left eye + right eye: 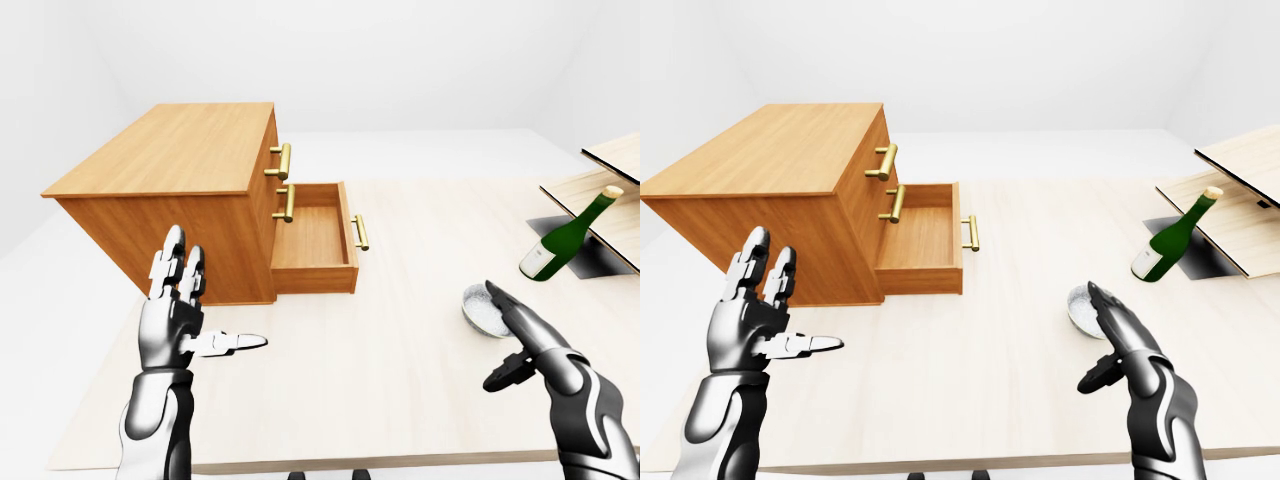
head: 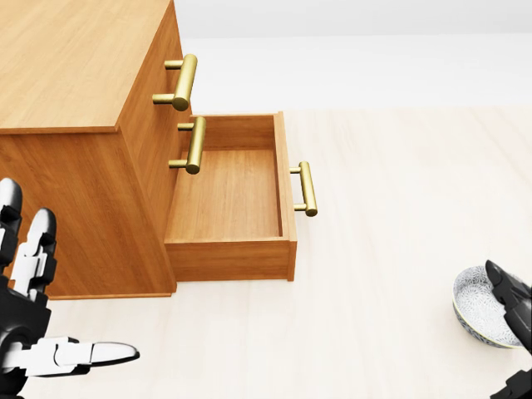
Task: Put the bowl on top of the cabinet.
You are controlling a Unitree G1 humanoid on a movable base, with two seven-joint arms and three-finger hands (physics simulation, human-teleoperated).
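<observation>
Bowl [image 1: 483,309] on surface [image 1: 400,370], right of cabinet [image 1: 170,150], well apart from it. My R robot hand [image 1: 535,345] just beside bowl, near-right of it; fingers spread over rim, thumb apart, nothing gripped. Bowl lies far-left of R palm. L robot hand [image 1: 175,320] spread, empty, by cabinet. R nearer, so R should take pickup, imo.

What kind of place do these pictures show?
Probably a simulated test room, not a home: plain white walls, a pale wooden tabletop carrying a brown wooden cabinet, and a green glass bottle.
</observation>
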